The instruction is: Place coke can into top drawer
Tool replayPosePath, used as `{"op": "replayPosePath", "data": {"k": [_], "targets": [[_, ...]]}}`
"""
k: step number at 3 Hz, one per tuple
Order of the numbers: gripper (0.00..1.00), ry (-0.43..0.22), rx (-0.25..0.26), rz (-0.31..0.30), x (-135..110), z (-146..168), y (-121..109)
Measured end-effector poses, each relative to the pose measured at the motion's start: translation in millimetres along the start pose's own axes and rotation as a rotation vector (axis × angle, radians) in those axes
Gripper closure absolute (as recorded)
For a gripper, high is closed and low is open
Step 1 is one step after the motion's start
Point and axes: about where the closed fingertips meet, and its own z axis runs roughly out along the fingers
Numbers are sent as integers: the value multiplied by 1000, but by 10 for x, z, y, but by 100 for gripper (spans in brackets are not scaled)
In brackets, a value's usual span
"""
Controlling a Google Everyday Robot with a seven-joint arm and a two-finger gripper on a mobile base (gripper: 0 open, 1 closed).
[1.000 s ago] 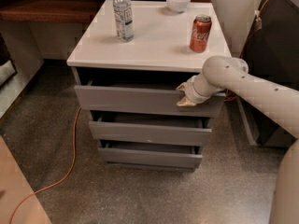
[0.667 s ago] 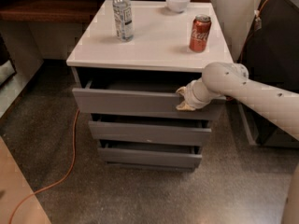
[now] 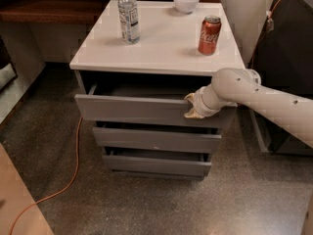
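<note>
My end effector (image 3: 192, 106), whose grip I cannot tell, sits on the top drawer's (image 3: 142, 110) lip; a jerky pull could topple the coke can (image 3: 210, 35) above.

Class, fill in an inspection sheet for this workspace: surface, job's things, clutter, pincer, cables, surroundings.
Surface: white cabinet top, holds three items.
Job's things: coke can upright on the top's right side; top drawer partly open.
Clutter: water bottle, white bowl at the back.
Pincer: at the top drawer's front edge, right end.
Cables: orange cable on the floor, left.
Surroundings: speckled floor, wooden shelf left.
</note>
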Motion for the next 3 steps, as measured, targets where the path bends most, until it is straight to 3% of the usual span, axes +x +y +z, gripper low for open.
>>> {"op": "replayPosePath", "data": {"k": [3], "targets": [[100, 0, 0, 0, -5, -16, -6]]}}
